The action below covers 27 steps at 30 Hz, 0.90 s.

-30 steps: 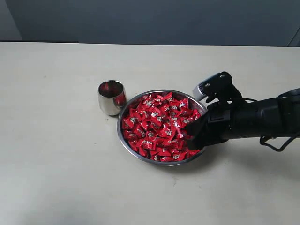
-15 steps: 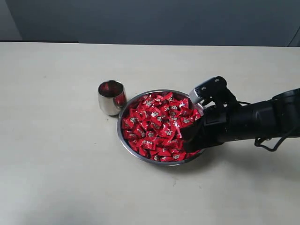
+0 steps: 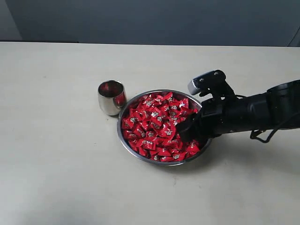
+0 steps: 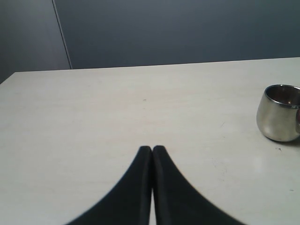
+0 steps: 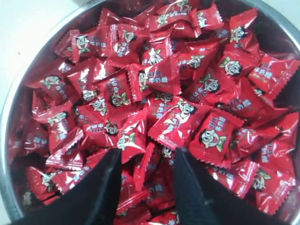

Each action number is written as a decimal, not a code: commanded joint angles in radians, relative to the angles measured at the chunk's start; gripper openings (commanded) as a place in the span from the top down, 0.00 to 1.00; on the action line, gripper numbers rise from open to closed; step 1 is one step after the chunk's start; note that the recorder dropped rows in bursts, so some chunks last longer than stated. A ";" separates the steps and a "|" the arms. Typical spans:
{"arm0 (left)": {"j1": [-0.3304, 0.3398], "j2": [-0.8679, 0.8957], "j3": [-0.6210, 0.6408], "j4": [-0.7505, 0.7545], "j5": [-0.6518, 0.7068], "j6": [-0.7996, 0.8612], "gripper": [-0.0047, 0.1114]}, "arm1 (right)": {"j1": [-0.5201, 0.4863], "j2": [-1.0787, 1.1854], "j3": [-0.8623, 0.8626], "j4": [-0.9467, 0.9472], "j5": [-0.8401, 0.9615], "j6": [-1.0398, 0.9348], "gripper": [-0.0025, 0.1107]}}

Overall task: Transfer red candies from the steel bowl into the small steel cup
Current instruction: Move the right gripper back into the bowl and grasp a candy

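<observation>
On a pale table [image 3: 56,164], the steel bowl [image 3: 161,163] sits heaped with red candies [image 3: 154,123]; the small steel cup [image 3: 111,98] stands upright just beside the bowl's rim, on its left and farther side in the exterior view, and whether the two touch cannot be told; the right gripper [image 5: 147,158] reaches in from the right, its black fingers spread apart with tips low over the pile, no candy clasped between them; the left gripper [image 4: 152,150] hangs over bare tabletop well away from the cup, its fingers pressed together on nothing.
</observation>
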<state>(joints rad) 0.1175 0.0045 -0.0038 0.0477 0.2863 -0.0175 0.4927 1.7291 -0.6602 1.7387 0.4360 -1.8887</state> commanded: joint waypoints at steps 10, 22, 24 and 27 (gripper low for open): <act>0.001 -0.004 0.004 -0.003 -0.002 -0.002 0.96 | -0.003 0.066 -0.025 0.006 0.026 0.004 0.66; 0.001 -0.004 0.004 -0.003 -0.002 -0.002 0.96 | -0.003 0.104 -0.034 0.006 0.028 0.004 0.66; 0.001 -0.004 0.004 -0.003 -0.002 -0.002 0.96 | -0.003 0.104 -0.034 0.006 0.028 0.004 0.66; 0.001 -0.004 0.004 -0.003 -0.002 -0.002 0.96 | -0.003 0.103 -0.034 0.006 0.028 0.004 0.68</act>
<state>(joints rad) 0.1175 0.0045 -0.0038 0.0477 0.2863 -0.0175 0.4927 1.8335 -0.6897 1.7387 0.4584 -1.8821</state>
